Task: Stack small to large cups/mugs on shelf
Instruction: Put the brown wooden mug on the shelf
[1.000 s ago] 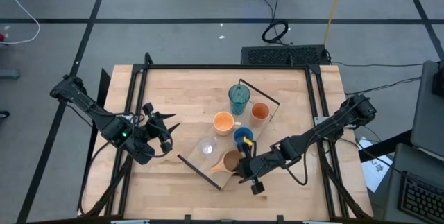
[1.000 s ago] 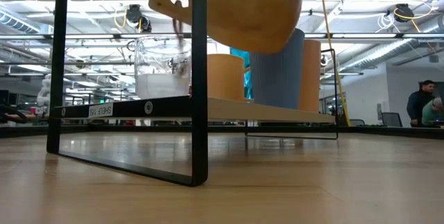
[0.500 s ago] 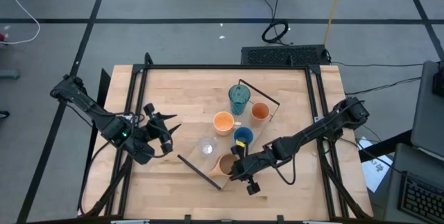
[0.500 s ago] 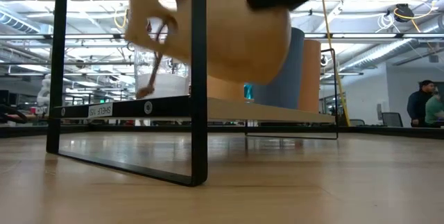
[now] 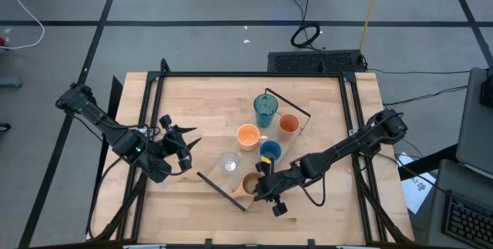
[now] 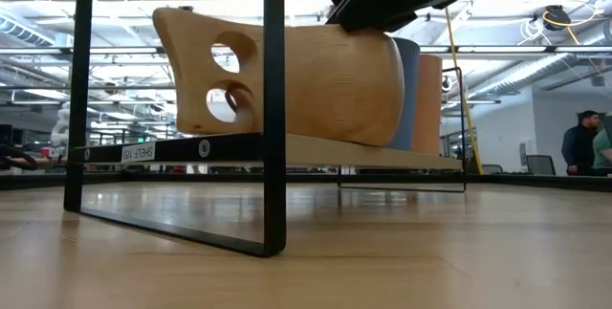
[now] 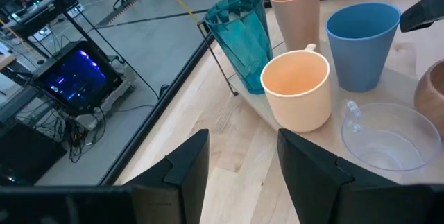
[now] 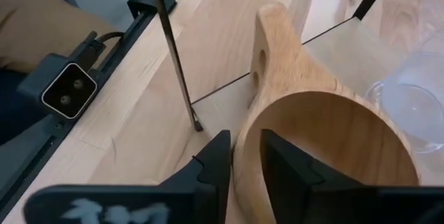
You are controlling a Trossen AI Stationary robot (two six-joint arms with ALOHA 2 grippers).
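Note:
Several cups stand on the light-wood shelf (image 5: 218,178): a teal tumbler (image 5: 266,109), an orange cup (image 5: 288,124), a peach mug (image 5: 248,136), a blue cup (image 5: 269,152) and a clear cup (image 5: 229,163). A tan wooden mug (image 5: 250,183) with a two-holed handle (image 6: 220,84) sits at the shelf's near end, and my right gripper (image 5: 262,186) is opening around its wall. My left gripper (image 5: 189,147) hovers open to the left of the shelf, with nothing between its fingers (image 7: 187,165). My right gripper is letting go of the tan mug's rim wall (image 8: 244,148), on a side away from the handle (image 8: 267,54). One finger (image 8: 284,168) is inside the mug and the other (image 8: 211,165) outside. The fingers slant down from the table's right. The mug's base rests on the shelf board (image 6: 172,148).
Thin black rails (image 6: 275,108) frame the shelf's ends, one standing right beside the tan mug. Bare tabletop (image 5: 192,102) lies left of and behind the shelf. A person (image 6: 581,142) shows in the room beyond the table.
My right gripper has come down and a little toward the table's left with the tan mug. The mug was held above the shelf and tilted on the way down. Now it sits with its base on the shelf's near end.

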